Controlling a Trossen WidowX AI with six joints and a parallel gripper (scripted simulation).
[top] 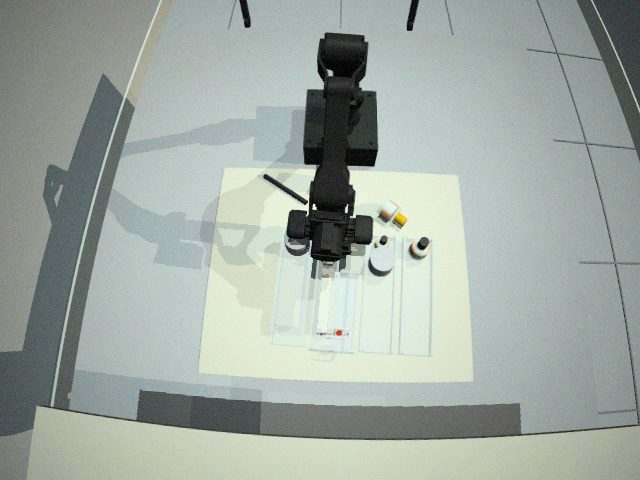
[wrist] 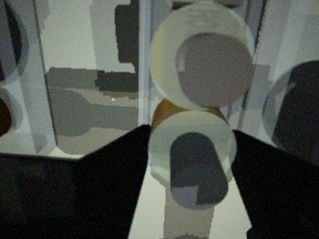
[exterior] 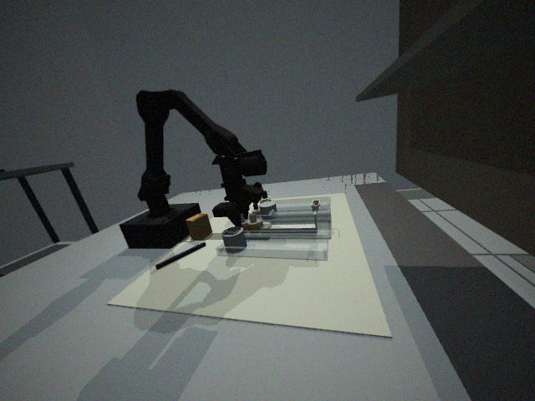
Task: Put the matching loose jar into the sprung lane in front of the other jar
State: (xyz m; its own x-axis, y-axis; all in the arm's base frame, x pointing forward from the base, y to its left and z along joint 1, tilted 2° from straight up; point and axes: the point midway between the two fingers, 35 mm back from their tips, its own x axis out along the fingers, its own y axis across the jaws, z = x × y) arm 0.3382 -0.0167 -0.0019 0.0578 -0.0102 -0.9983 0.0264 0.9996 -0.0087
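My gripper (wrist: 188, 135) is shut on an amber jar with a dark grey cap (wrist: 198, 171), at the front mouth of the sprung lane (top: 332, 352), the end nearest the robot base. Directly behind it stands the lane jar (wrist: 214, 70) (exterior: 252, 225), with a round grey cap, between the clear lane walls. The two jars overlap in the wrist view; contact is not certain. The lane's red marker (top: 338, 333) (exterior: 315, 205) is at its far end. The arm covers the fingertips in the top view. The held jar's base, the front stop and the pusher plate are hidden.
A wide grey-lidded jar (top: 297, 245) (exterior: 234, 240) stands in the left lane. Another wide jar (top: 381, 260) and a black-capped bottle (top: 419, 249) stand in lanes to the right. A yellow-capped bottle (top: 389, 211), a black rod (top: 285, 189) (exterior: 180, 255) and an orange block (exterior: 198, 226) lie nearer the base.
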